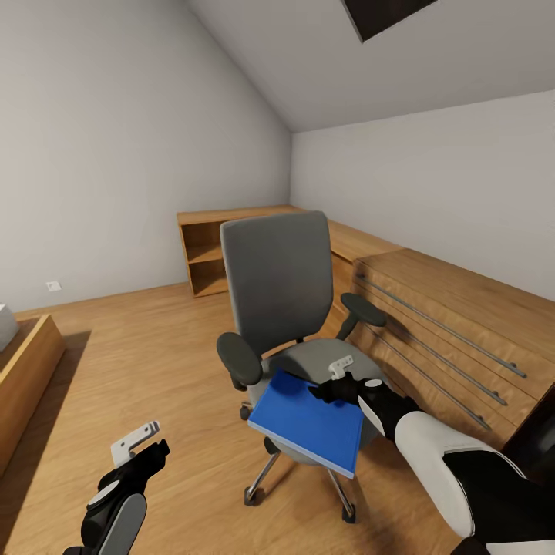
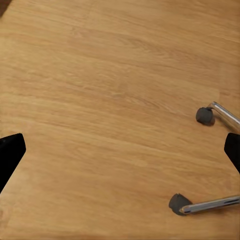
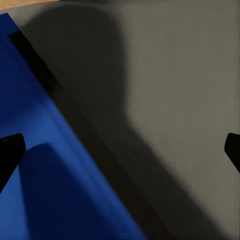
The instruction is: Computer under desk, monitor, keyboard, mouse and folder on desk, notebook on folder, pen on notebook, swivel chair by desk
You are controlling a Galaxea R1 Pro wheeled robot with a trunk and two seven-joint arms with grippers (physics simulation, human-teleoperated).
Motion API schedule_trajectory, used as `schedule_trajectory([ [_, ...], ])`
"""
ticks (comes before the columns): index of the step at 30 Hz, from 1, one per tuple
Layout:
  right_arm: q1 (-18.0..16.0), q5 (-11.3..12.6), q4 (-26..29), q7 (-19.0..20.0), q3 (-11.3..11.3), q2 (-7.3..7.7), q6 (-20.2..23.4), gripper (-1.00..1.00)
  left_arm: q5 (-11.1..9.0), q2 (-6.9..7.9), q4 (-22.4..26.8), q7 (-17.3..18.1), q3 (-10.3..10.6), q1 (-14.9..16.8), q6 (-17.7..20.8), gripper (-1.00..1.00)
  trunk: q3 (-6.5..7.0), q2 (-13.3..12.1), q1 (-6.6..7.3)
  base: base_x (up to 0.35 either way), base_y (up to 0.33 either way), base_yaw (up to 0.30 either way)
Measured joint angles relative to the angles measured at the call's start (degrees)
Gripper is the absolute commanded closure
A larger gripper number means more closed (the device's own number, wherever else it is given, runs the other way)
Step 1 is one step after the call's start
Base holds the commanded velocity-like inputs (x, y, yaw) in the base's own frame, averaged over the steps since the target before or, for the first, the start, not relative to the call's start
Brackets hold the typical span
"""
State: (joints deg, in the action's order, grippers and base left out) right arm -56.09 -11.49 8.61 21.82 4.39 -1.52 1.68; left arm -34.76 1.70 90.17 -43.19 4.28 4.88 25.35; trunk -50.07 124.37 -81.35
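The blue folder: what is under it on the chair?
The folder lies on the swivel chair, on its grey seat, with its front edge overhanging. The seat part beneath it is covered, so anything else there cannot be seen.

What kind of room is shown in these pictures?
Probably an attic room used as a home office: a sloped ceiling, wood floor, a low wooden drawer chest, and an office chair with a blue folder.
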Motion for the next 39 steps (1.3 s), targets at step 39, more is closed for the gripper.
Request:
schedule_trajectory([
  [39, 0.04, 0.76, -0.84, 0.11, 0.47, 0.39, -2.79, -1.0, 0.13, 0.0, -0.15, 0.0, 0.01, 0.0, 0.05, -1.0, 5.73, -12.83, 7.02, 0.0, 0.0, 0.0],
])
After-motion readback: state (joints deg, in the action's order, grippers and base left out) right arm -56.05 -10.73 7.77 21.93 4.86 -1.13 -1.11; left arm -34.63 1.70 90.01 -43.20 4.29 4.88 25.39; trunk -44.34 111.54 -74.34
